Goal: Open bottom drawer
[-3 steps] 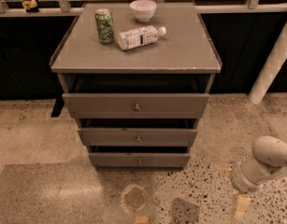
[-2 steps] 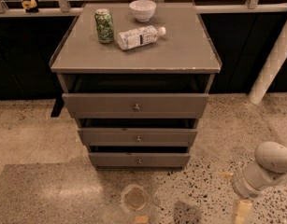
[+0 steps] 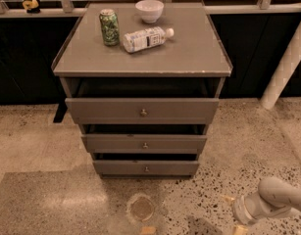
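The grey cabinet (image 3: 140,53) has three drawer fronts. The bottom drawer (image 3: 169,168) is the lowest and narrowest-looking front, with a tiny round metal knob (image 3: 146,169) at its centre. It stands slightly out from the cabinet, with a dark gap above it. My gripper (image 3: 237,225) is at the lower right edge of the view, low over the floor, well to the right of and below the bottom drawer. It touches nothing. The white arm (image 3: 280,195) runs off to the right.
The top drawer (image 3: 189,110) and middle drawer (image 3: 179,144) also stand slightly out. A green can (image 3: 109,27), a lying bottle (image 3: 145,38) and a white bowl (image 3: 149,11) are on the cabinet top. A round floor cover (image 3: 141,208) lies in front. A white post (image 3: 287,62) stands at right.
My arm and gripper have sunk a little lower and to the left in the view. The drawers have not moved.
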### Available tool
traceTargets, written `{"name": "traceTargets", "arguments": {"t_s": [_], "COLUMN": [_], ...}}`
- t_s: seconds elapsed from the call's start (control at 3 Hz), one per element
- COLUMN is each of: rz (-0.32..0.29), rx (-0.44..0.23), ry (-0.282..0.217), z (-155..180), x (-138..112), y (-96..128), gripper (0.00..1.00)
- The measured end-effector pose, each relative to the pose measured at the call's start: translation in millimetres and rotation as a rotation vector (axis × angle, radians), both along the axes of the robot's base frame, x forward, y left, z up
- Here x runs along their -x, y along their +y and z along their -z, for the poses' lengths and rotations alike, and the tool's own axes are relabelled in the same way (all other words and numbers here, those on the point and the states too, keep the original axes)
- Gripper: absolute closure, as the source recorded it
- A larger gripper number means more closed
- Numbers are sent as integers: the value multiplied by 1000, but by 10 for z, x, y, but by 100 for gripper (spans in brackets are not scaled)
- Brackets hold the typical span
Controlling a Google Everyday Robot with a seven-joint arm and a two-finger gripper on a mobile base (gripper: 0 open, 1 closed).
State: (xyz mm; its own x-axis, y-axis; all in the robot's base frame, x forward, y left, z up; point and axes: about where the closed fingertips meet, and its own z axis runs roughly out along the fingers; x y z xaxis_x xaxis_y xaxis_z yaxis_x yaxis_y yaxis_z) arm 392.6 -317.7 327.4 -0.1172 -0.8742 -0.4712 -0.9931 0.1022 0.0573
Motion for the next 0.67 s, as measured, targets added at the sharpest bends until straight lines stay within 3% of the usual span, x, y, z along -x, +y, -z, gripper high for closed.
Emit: {"name": "traceTargets", "arguments": {"t_s": [0.33,0.67], "rz": [-42,-61], "rx": [-50,-97], "ry": [-27,-9], "z": [670,1285], "x": [-334,-416], "y": [228,424], "gripper": [0,0]}}
